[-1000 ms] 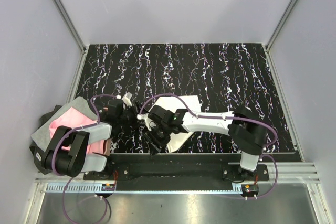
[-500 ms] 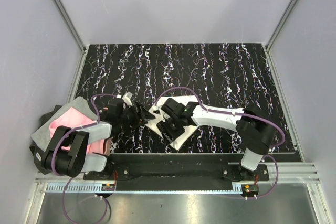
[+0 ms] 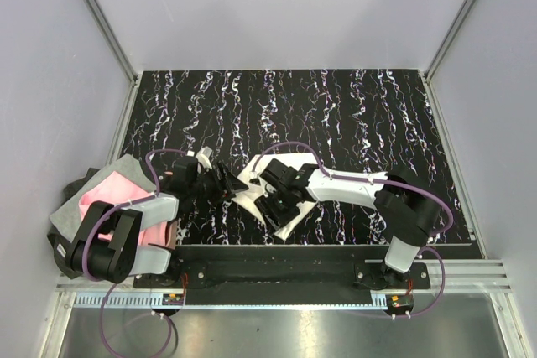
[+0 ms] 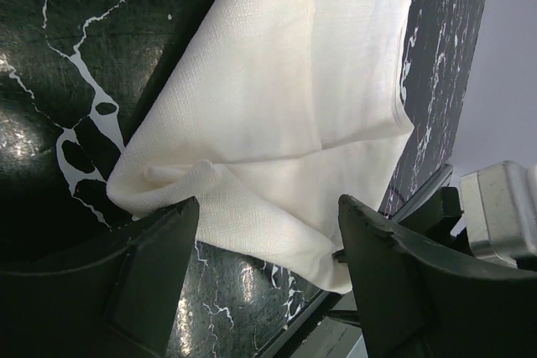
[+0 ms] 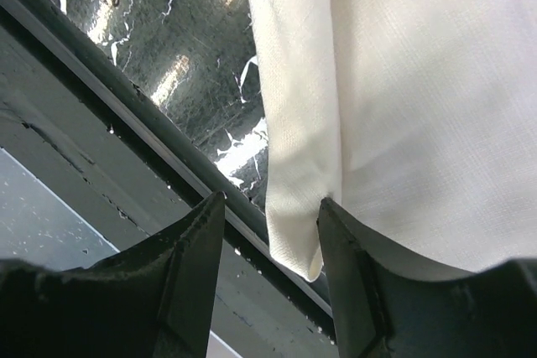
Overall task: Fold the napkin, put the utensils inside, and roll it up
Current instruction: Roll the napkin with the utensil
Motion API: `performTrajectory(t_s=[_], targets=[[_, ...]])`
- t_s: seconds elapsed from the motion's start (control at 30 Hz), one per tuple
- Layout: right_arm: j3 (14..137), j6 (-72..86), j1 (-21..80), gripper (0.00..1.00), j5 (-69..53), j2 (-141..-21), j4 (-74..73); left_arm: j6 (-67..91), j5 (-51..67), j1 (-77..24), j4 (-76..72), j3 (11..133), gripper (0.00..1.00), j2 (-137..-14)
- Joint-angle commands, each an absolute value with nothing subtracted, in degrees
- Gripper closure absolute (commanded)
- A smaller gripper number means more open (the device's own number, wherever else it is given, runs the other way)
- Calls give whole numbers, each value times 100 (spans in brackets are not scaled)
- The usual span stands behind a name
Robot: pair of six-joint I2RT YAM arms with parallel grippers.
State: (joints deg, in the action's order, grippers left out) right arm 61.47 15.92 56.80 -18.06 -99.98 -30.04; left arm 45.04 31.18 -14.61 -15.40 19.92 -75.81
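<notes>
The cream napkin [image 3: 289, 217] lies folded near the table's front edge, partly under my right arm. In the left wrist view the napkin [image 4: 285, 98] fills the upper middle, and its near corner lies between my fingers. My left gripper [image 3: 226, 182] [image 4: 264, 249] is open at the napkin's left corner. My right gripper [image 3: 273, 205] [image 5: 268, 249] is open, and the napkin's folded edge [image 5: 294, 165] hangs down between its fingers over the front rail. The fork and the copper-brown utensil are out of view.
A pink and grey cloth [image 3: 105, 199] lies bunched at the left, beside the left arm's base. The black front rail [image 3: 336, 251] [image 5: 126, 123] runs just below the napkin. Grey walls enclose the black marbled table [image 3: 336, 115].
My right gripper has moved up and to the right, away from the front edge. The napkin's left corner now shows beside my left gripper. The left arm has barely moved.
</notes>
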Motion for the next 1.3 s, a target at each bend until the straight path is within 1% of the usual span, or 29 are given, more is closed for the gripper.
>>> performTrajectory(t_s=[0.0,0.13,0.2,0.23,0.27,0.37,0.43,0.57,0.7,0.8,1.27], targets=[[6774,1591,5643,42,-1530,-9844,-3497,4192,2531,-1441,-1046,2057,25,-7690],[7408,1547,5651,37,-1275,-9809,-3639,4184,2584,-1441,-1046,2083,25,-7726],[7628,1495,5651,35,-950,-9887,-3578,4192,2593,-1441,-1046,2109,25,-7726],[7672,1451,5660,33,-810,-9922,-3542,4192,2593,-1441,-1046,2109,25,-7726],[7708,1424,5669,32,-408,-10027,-3490,4192,2601,-1441,-1046,2109,25,-7726],[7734,1275,5669,30,156,-10238,-3130,4201,2637,-1441,-1063,2127,25,-7752],[7638,1169,5669,29,289,-10344,-2770,4210,2680,-1441,-1072,2136,25,-7761],[7576,1046,5669,26,115,-10730,-2339,4227,2716,-1441,-1107,2153,25,-7822],[7550,1028,5634,21,26,-10916,-2014,4236,2742,-1450,-1143,2153,25,-7849],[7471,1020,5555,20,-193,-10986,-1899,4254,2751,-1441,-1143,2145,25,-7849],[7137,1494,5511,21,-1046,-11066,-1749,4263,2733,-1441,-1160,2127,25,-7866]])
